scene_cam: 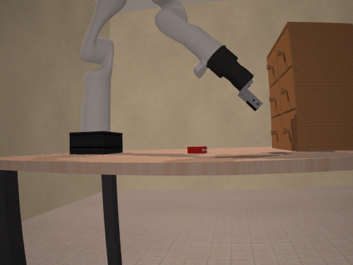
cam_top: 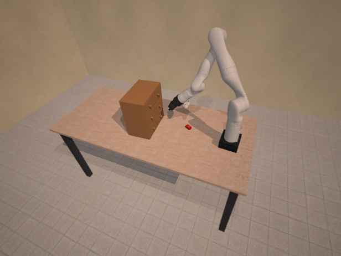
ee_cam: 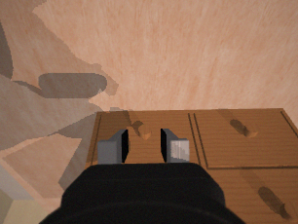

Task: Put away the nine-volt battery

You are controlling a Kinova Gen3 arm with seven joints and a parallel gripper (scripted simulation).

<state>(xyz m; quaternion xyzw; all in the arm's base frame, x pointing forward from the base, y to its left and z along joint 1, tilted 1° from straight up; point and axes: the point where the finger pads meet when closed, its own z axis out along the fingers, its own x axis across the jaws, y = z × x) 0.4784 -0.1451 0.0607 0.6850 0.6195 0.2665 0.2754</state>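
The red nine-volt battery (cam_top: pixel 188 127) (scene_cam: pixel 196 149) lies on the table between the arm's base and the chest. The brown chest (cam_top: pixel 135 119) (scene_cam: pixel 321 86) (ee_cam: pixel 229 153) stands upright. Its drawers, in two columns and three rows, look pushed in; their contents are hidden. My gripper (cam_top: pixel 169 112) (scene_cam: pixel 258 106) (ee_cam: pixel 144 140) is partly open and empty, tilted down, a short way in front of the chest's front. In the wrist view a bottom-row knob (ee_cam: pixel 146 135) shows between the fingertips, beyond them; the fingers do not appear to touch it.
The table (cam_top: pixel 171 155) (scene_cam: pixel 160 167) carries the chest, the battery and the arm's black base (cam_top: pixel 228 145) (scene_cam: pixel 95 143). The other drawers' knobs stick out from the chest's front beside the gripper. The battery is well away from the fingers.
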